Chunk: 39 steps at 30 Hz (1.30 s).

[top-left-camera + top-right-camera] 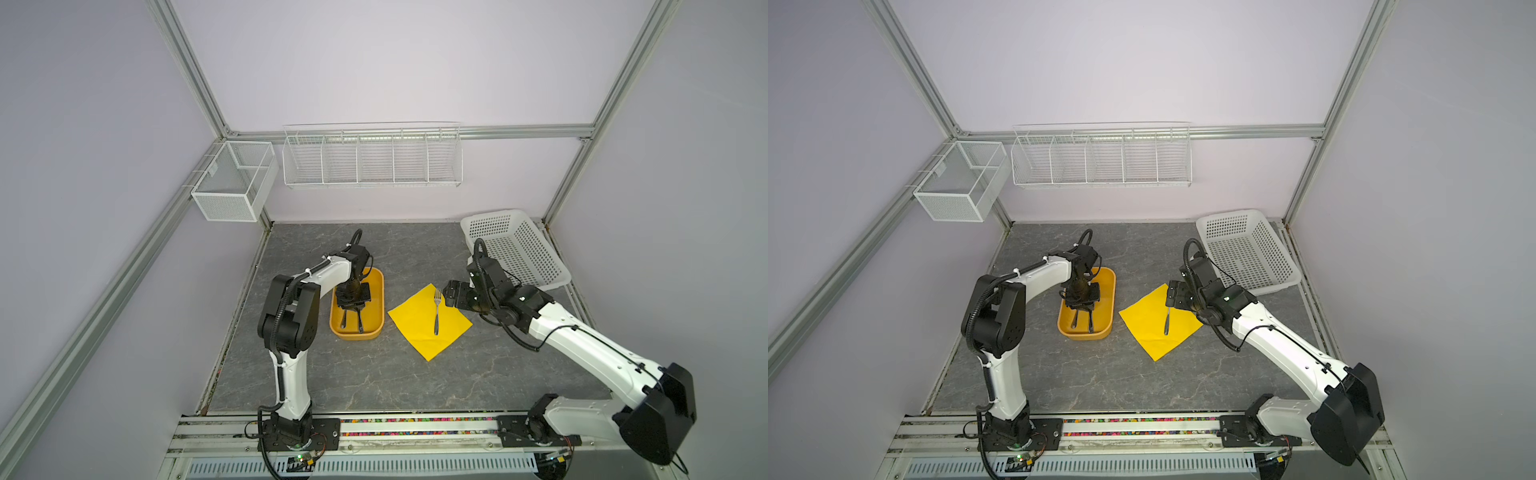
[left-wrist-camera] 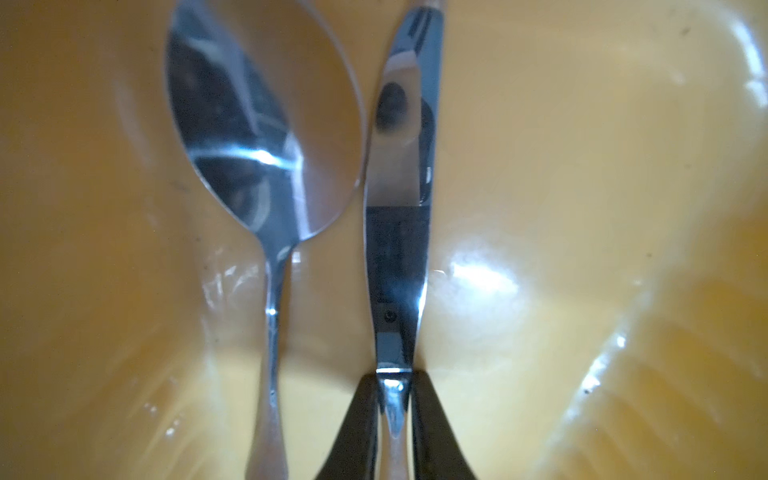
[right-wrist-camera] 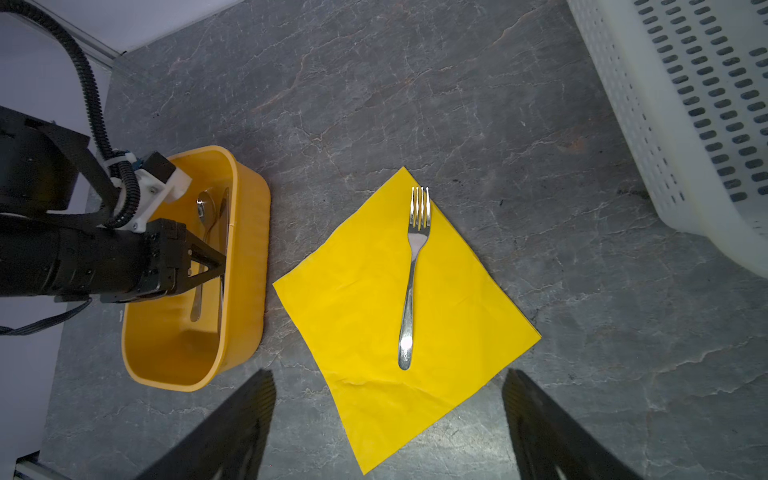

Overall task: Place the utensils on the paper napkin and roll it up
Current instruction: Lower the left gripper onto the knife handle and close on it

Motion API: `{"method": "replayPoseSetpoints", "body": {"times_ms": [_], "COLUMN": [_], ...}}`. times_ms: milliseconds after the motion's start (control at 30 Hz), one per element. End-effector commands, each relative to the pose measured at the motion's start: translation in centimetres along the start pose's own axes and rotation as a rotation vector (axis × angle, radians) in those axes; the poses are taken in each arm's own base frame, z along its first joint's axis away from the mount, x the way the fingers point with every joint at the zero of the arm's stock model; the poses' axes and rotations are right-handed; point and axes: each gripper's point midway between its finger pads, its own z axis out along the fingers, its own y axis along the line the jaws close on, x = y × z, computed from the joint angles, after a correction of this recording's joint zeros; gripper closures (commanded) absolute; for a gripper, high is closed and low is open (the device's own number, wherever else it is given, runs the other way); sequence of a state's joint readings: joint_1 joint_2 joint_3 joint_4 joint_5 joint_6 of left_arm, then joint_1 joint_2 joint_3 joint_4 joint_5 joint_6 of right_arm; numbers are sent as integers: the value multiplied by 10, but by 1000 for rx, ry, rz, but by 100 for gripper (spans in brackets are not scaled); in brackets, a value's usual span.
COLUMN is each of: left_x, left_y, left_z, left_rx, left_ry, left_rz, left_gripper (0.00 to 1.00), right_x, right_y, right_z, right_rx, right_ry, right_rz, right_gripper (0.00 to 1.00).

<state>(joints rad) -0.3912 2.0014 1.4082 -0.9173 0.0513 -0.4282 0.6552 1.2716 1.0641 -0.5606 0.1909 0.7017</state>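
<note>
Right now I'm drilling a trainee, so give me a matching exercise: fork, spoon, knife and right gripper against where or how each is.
Things:
1. fork
2. spoon
3. knife
4. right gripper

Place or state:
a. pinched by the left gripper
b. open, empty
c. on the napkin
d. lying free in the tub

Pairs: 1c, 2d, 3a, 4b.

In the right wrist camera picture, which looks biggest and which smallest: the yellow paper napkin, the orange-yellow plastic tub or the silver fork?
Largest to smallest, as they look in that view:
1. thin yellow paper napkin
2. orange-yellow plastic tub, partly hidden, but still clearly smaller
3. slim silver metal fork
</note>
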Motion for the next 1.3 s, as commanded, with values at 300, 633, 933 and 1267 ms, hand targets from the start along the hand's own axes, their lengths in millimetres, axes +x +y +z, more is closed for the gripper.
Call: {"method": "replayPoseSetpoints", "body": {"times_ms": [300, 633, 933, 1267], "left_x": [19, 26, 36, 40], "left_y": [14, 11, 24, 30], "left_z": [23, 35, 49, 42], "left_rx": [-100, -39, -101, -123], "left_ry": [142, 198, 260, 216], "left_rz": [124, 130, 125, 76], "left_gripper": [76, 83, 82, 79], "right_x": [-5, -6, -7, -3], "right_y": [11, 7, 6, 5], "right_z": [-1, -4, 2, 4], "right_rx": [-5, 17, 34, 23], "right_ry": [31, 26, 21, 20], "right_rz": [-62, -66, -84, -71], "right_gripper": [11, 11, 11, 11]}}
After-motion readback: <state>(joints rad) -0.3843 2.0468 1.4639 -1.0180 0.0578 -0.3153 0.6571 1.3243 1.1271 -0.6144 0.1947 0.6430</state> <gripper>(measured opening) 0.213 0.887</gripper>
